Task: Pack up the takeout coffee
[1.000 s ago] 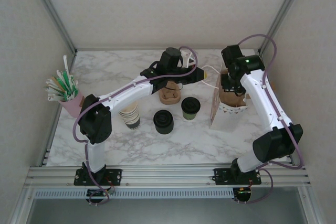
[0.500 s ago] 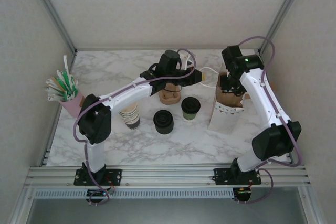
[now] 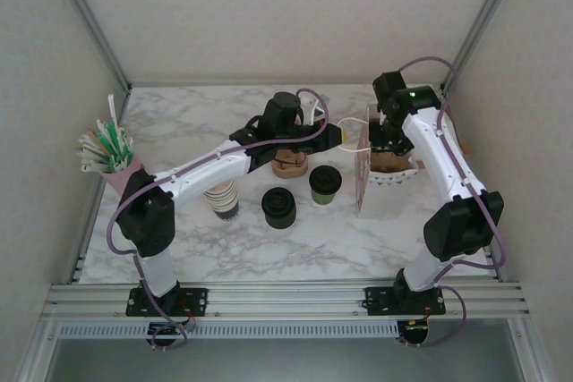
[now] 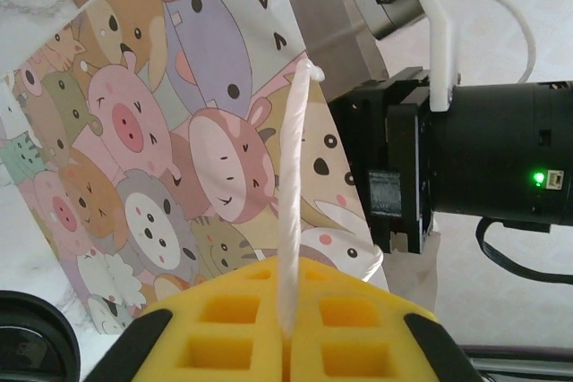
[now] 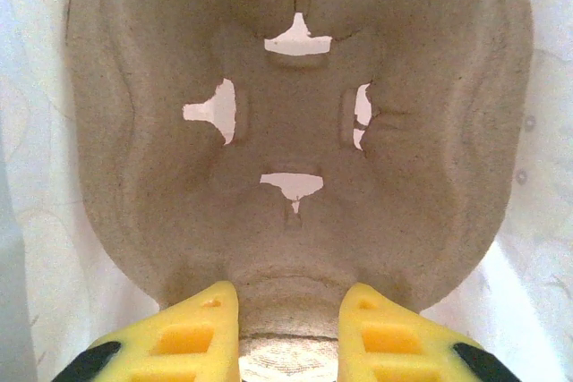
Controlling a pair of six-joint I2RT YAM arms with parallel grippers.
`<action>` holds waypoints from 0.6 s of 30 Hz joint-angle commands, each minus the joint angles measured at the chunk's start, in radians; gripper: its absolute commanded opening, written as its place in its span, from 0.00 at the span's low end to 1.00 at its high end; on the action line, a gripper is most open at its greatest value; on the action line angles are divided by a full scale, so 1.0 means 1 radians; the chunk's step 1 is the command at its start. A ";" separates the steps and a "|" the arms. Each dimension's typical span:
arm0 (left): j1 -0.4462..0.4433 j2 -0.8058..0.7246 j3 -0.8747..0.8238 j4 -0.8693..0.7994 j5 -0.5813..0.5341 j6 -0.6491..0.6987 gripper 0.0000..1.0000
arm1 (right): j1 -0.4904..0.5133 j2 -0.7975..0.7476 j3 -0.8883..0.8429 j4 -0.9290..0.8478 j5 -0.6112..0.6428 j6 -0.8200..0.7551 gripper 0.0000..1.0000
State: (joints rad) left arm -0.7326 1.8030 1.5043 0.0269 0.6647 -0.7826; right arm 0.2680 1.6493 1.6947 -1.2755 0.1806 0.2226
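The takeout coffee (image 3: 325, 183) stands upright on the marble, just left of the cartoon paper bag (image 3: 363, 176) and a bit nearer the bases than the left gripper (image 3: 333, 136), so the left arm's the closer 1. That gripper's pinched tight on the bag's white string handle (image 4: 291, 185) though. The right gripper (image 5: 291, 319) is down in the bag, nipping the pulp cup carrier (image 5: 295, 131) (fingers barely apart). Vs 1 second ago, the bag's been tugged more upright, toward the cup

A lab robot cell: aluminium frame (image 3: 286, 294), plain white walls (image 3: 286, 15), marble-patterned tabletop (image 3: 197, 114).
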 commanded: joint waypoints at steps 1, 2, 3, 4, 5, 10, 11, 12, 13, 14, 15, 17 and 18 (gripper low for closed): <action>-0.007 -0.045 -0.016 0.036 -0.020 -0.017 0.06 | -0.001 -0.001 -0.051 0.032 -0.025 -0.018 0.16; -0.008 -0.048 -0.016 0.036 -0.020 -0.017 0.06 | -0.001 0.000 -0.062 0.034 -0.022 -0.015 0.16; -0.009 -0.050 -0.016 0.036 -0.020 -0.019 0.06 | -0.003 0.001 -0.070 0.041 -0.021 -0.010 0.16; -0.010 -0.049 -0.016 0.033 -0.020 -0.018 0.07 | -0.003 0.001 -0.078 0.047 -0.024 -0.008 0.16; -0.010 -0.051 -0.019 0.025 -0.025 -0.014 0.07 | -0.004 0.001 -0.085 0.054 -0.028 -0.006 0.16; 0.005 -0.060 -0.026 0.002 -0.049 0.003 0.07 | -0.003 0.000 -0.084 0.053 -0.038 -0.002 0.16; 0.008 -0.061 -0.028 0.002 -0.048 0.003 0.07 | -0.003 0.000 -0.081 0.050 -0.037 -0.003 0.16; 0.012 -0.065 -0.029 0.001 -0.050 0.004 0.07 | -0.003 -0.003 -0.079 0.046 -0.036 -0.006 0.16; 0.017 -0.066 -0.030 0.002 -0.050 0.005 0.07 | -0.004 -0.006 -0.078 0.045 -0.036 -0.007 0.16; 0.022 -0.068 -0.029 0.001 -0.047 0.004 0.07 | -0.005 -0.012 -0.075 0.042 -0.039 -0.008 0.16; 0.028 -0.070 -0.030 -0.001 -0.045 0.005 0.07 | -0.007 -0.017 -0.071 0.041 -0.042 -0.010 0.16; 0.035 -0.074 -0.031 -0.002 -0.043 0.008 0.07 | -0.012 -0.023 -0.061 0.033 -0.047 -0.012 0.16; 0.037 -0.076 -0.031 -0.004 -0.043 0.008 0.07 | -0.012 -0.025 -0.058 0.033 -0.049 -0.013 0.16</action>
State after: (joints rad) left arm -0.7136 1.7790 1.4826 0.0238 0.6312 -0.7895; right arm 0.2672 1.6436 1.6230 -1.2373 0.1383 0.2207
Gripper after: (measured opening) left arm 0.071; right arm 0.229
